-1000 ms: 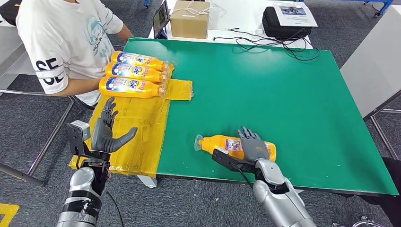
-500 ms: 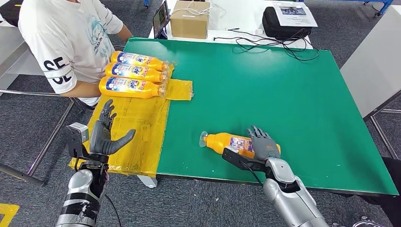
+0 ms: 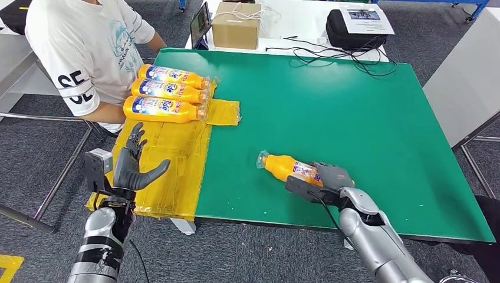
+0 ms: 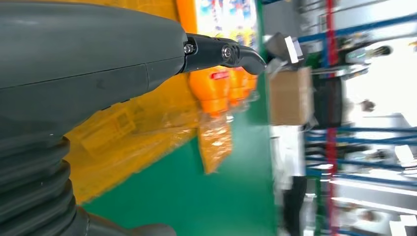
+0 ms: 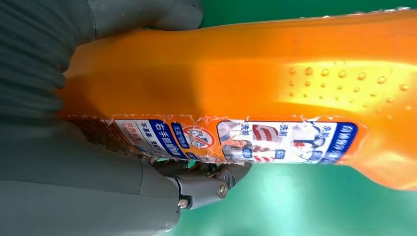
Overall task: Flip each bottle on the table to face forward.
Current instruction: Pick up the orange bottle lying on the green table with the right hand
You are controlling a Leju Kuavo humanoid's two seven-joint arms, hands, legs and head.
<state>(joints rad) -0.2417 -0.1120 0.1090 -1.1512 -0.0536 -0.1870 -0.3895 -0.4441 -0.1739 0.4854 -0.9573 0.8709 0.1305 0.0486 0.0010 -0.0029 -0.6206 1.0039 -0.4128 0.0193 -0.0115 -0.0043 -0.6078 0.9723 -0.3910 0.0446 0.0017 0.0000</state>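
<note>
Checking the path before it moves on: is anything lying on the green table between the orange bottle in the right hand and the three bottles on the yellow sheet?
Nothing visible: bare green table lies between the right hand gripping the orange plastic bottle and the three orange bottles.

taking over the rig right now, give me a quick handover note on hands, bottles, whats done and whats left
Right hand: wrapped around the base end of the lone orange bottle on the green table near the front edge; its cap end points left and slightly away from the robot.
Left hand: holds nothing, fingers spread, raised over the yellow mat.
Three bottles lie side by side at the far end of the mat, front labels up, next to a seated person.
Done: those three look finished.
Left: finish turning the held bottle label-forward, probably then set it by the others.
</note>
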